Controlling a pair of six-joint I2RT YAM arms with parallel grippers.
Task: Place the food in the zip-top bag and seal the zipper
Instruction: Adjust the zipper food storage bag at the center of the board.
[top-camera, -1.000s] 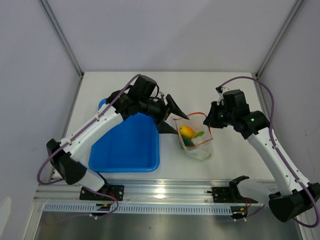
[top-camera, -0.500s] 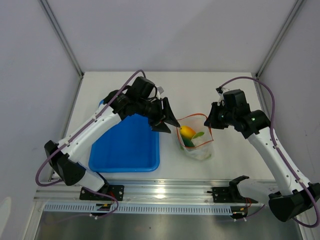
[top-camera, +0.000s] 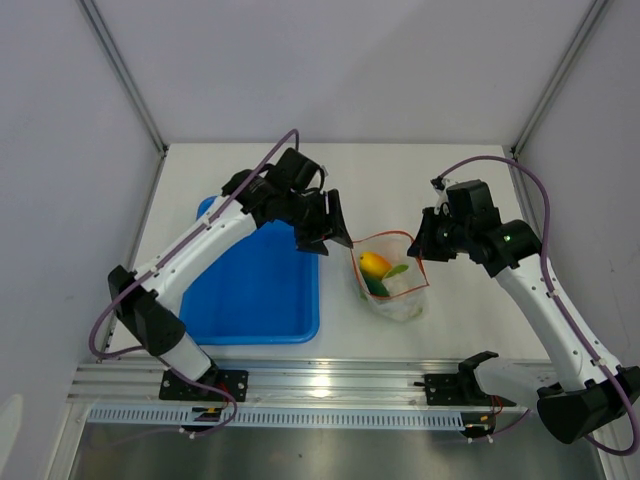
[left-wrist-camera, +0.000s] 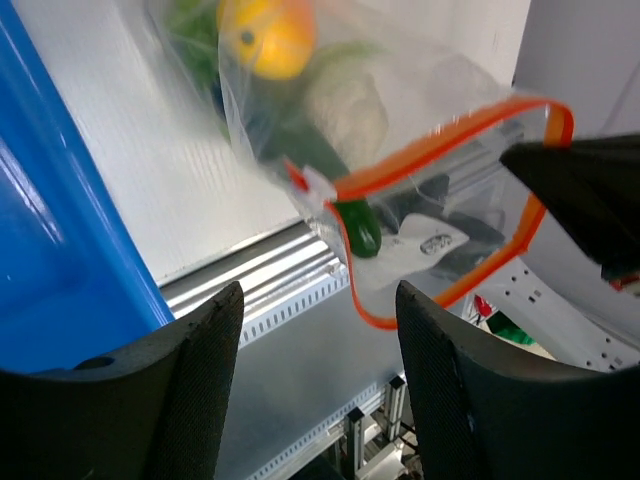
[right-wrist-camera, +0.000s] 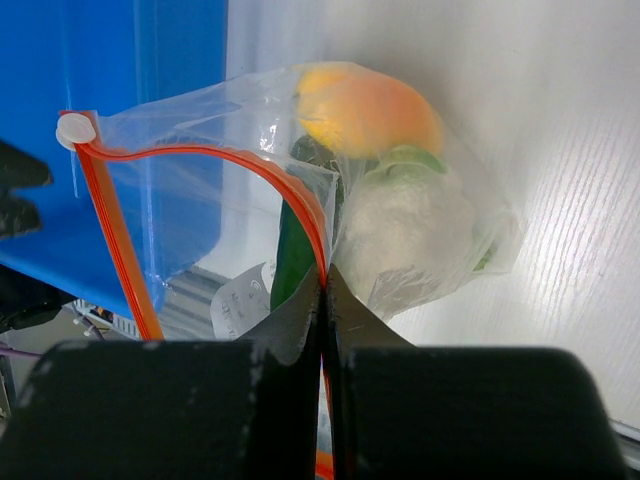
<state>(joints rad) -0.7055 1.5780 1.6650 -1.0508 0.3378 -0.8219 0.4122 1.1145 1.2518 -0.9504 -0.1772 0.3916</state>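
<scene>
The clear zip-top bag stands right of the tray, its mouth gaping upward. The orange-red zipper rings the mouth. Inside lies the food: an orange-yellow fruit, a pale cabbage head and a dark green cucumber. My right gripper is shut on the zipper at the bag's right corner. My left gripper hangs open just left of the bag's mouth, nothing between its fingers. In the left wrist view the zipper loops ahead of the open jaws.
A blue plastic tray lies left of the bag, under the left arm. A white slider tab sits at the zipper's far end. The aluminium rail runs along the near table edge.
My left gripper has drawn back a little to the left from the bag's mouth and its jaws have narrowed somewhat. The right gripper and the bag have stayed put.
</scene>
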